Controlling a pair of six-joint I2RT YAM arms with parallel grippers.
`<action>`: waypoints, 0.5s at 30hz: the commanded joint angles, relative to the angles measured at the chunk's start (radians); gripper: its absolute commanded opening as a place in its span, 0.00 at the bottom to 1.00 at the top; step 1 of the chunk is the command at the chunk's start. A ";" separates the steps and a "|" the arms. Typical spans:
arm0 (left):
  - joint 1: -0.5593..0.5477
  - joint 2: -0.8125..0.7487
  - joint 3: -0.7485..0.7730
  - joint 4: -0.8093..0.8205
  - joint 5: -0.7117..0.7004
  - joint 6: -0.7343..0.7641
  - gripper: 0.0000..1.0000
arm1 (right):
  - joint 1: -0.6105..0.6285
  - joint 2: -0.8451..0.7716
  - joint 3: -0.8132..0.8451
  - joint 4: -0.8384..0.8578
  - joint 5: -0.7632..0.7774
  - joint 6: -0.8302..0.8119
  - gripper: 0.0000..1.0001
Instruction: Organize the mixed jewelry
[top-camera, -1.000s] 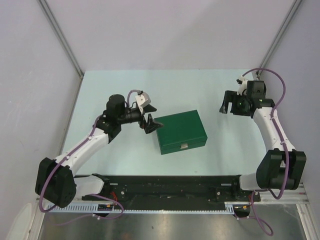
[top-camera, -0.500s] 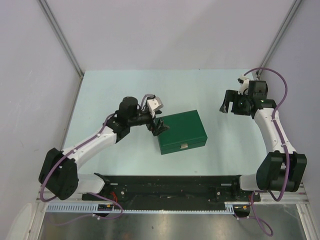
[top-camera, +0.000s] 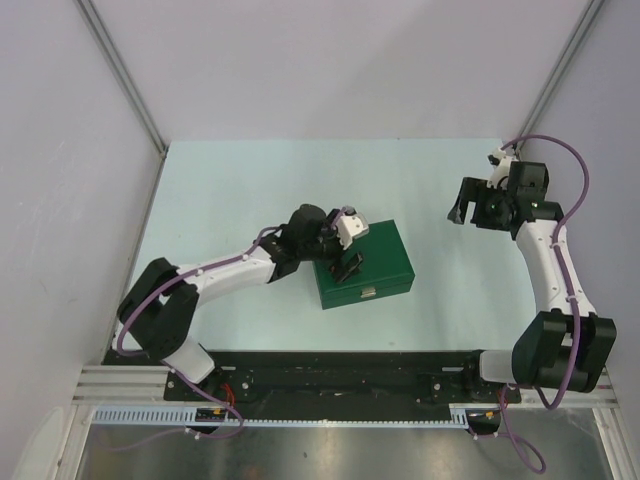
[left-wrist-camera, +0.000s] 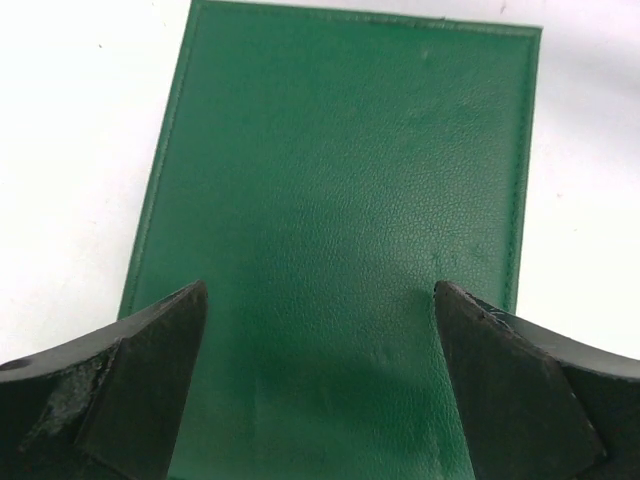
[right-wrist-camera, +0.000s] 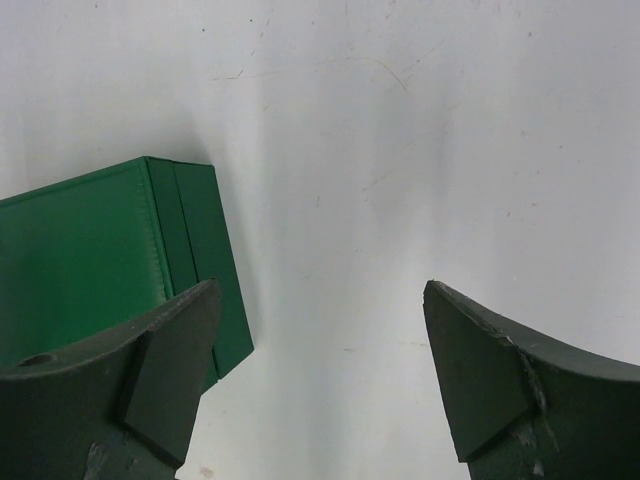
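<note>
Left jaws: spread wide, holding nothing, hovering over the lid of the green box (top-camera: 375, 258)
Right jaws: spread wide, empty, above bare tabletop (top-camera: 250, 180), well right of the box
Green box: lid shut, flat on the tabletop, what looks like a small clasp (top-camera: 367, 292) on its near side
Mixed jewelry: not seen in any view; cannot tell where it lies
</note>
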 joint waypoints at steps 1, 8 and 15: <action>-0.035 0.027 0.036 0.028 -0.064 0.032 1.00 | -0.014 -0.024 0.002 0.000 -0.024 -0.003 0.88; -0.087 0.047 -0.007 0.047 -0.113 0.054 1.00 | -0.023 -0.012 0.000 0.003 -0.043 -0.001 0.88; -0.115 0.069 -0.029 0.045 -0.172 0.071 1.00 | -0.032 -0.024 -0.010 0.006 -0.046 -0.003 0.88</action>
